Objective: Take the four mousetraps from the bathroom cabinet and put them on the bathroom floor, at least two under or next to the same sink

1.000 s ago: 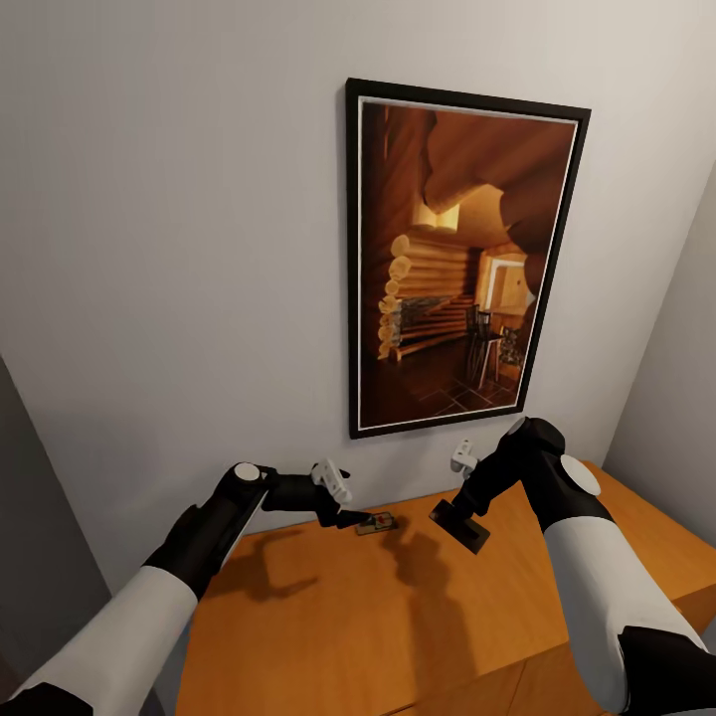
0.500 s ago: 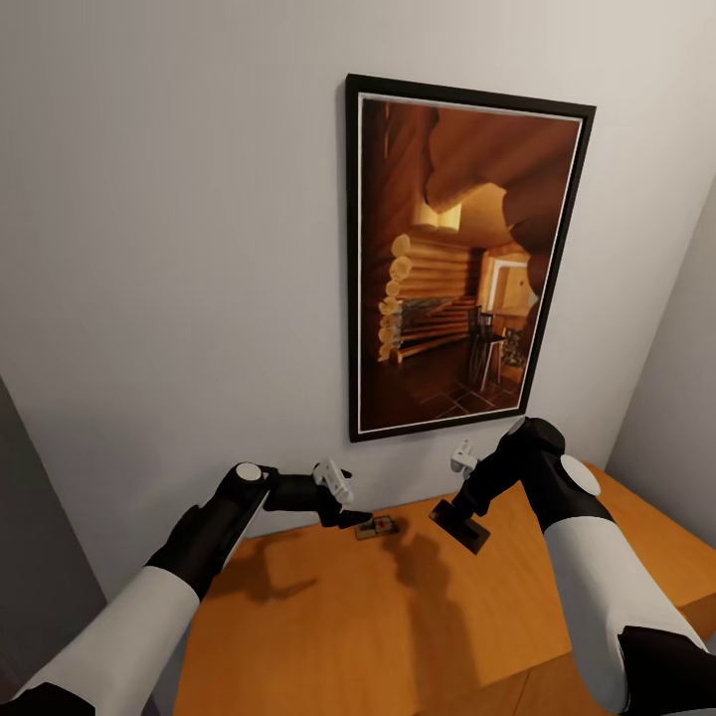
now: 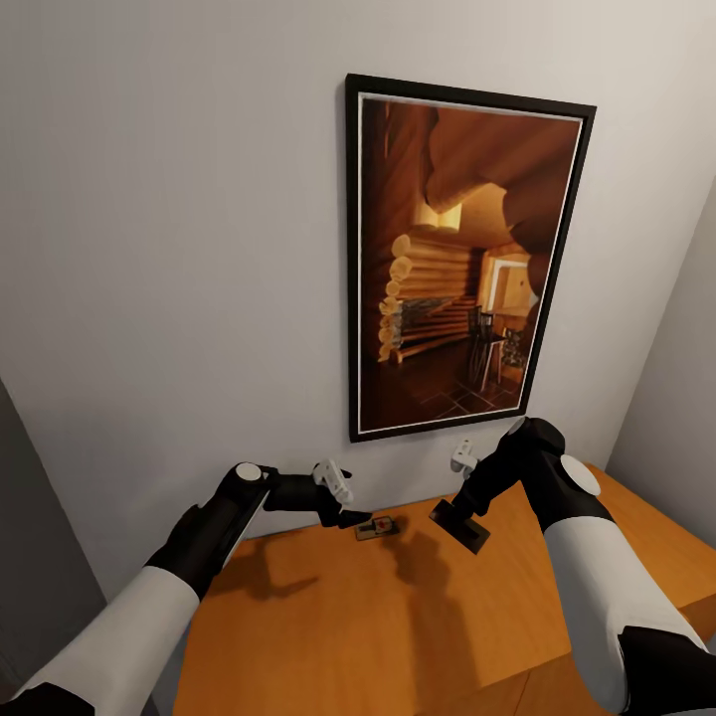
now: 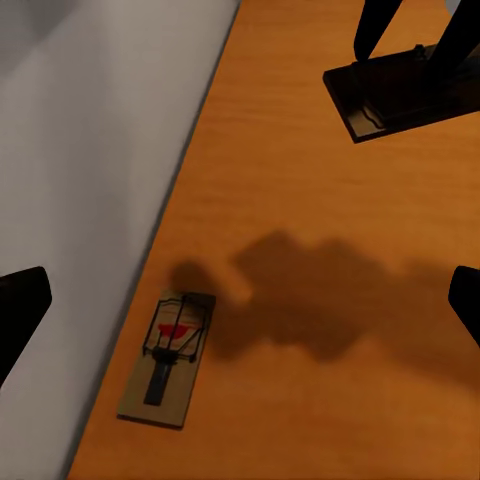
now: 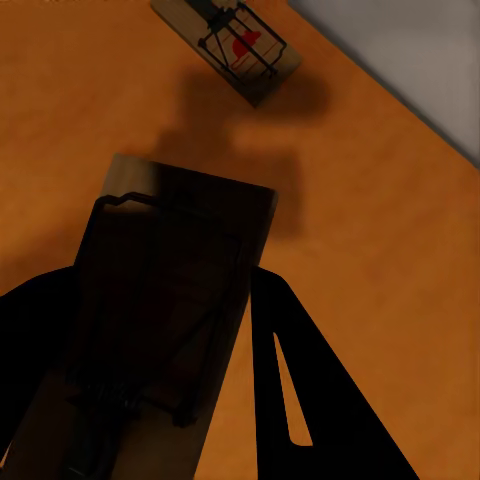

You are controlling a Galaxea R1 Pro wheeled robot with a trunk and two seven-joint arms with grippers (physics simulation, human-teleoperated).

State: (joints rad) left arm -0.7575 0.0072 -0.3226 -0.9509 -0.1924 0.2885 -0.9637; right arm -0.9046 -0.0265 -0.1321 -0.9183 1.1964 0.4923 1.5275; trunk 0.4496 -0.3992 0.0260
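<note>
One mousetrap (image 3: pixel 376 527) with a red spot lies flat on the cabinet top (image 3: pixel 328 617), close to the wall. My left gripper (image 3: pixel 348 513) hovers just left of it, open, its dark fingertips (image 4: pixel 20 308) far apart with the mousetrap (image 4: pixel 170 355) lying between and below them. My right gripper (image 3: pixel 459 524) is shut on a second mousetrap (image 3: pixel 463 530), held tilted a little above the cabinet, right of the first one. In the right wrist view this held mousetrap (image 5: pixel 170 300) looks dark in shadow between the fingers (image 5: pixel 300 400); the lying mousetrap (image 5: pixel 238 50) is beyond it.
A large black-framed picture (image 3: pixel 462 264) of a log cabin hangs on the white wall above the cabinet. A grey wall (image 3: pixel 676 378) closes the right side. The cabinet's left edge (image 3: pixel 194 617) drops off beside a grey surface.
The head view has shifted very slightly. Both arms and both mousetraps stay where they were.
</note>
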